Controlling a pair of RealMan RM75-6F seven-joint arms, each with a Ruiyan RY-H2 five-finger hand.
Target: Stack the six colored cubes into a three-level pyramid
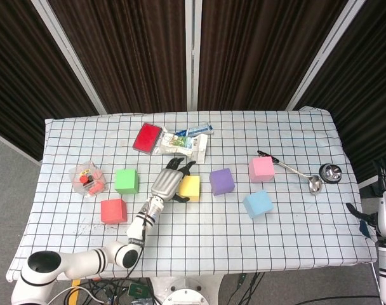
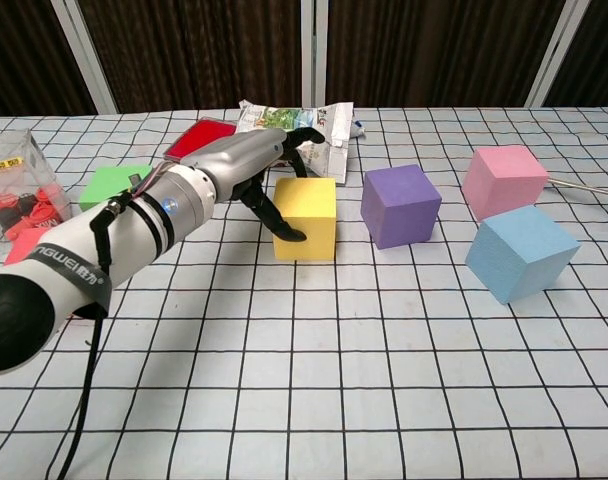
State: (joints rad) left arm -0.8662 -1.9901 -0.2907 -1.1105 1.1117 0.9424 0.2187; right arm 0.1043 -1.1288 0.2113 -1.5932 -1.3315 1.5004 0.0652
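White forearm sleeve of the left arm (image 2: pixel 74 262): light lettering on a dark band, partly cut off, reads "NGWEI". Clear plastic box (image 2: pixel 14 180) at the table's left edge: yellow label with small print, not legible. Printed foil snack packet (image 2: pixel 314 125): text too small to read.

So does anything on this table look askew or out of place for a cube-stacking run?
Mostly tidy. The blue cube sits rotated against the grid, unlike the squarer purple cube and pink cube. Non-task clutter shares the table: a snack packet, a ladle and a small clear box. Nothing looks spilled or damaged.
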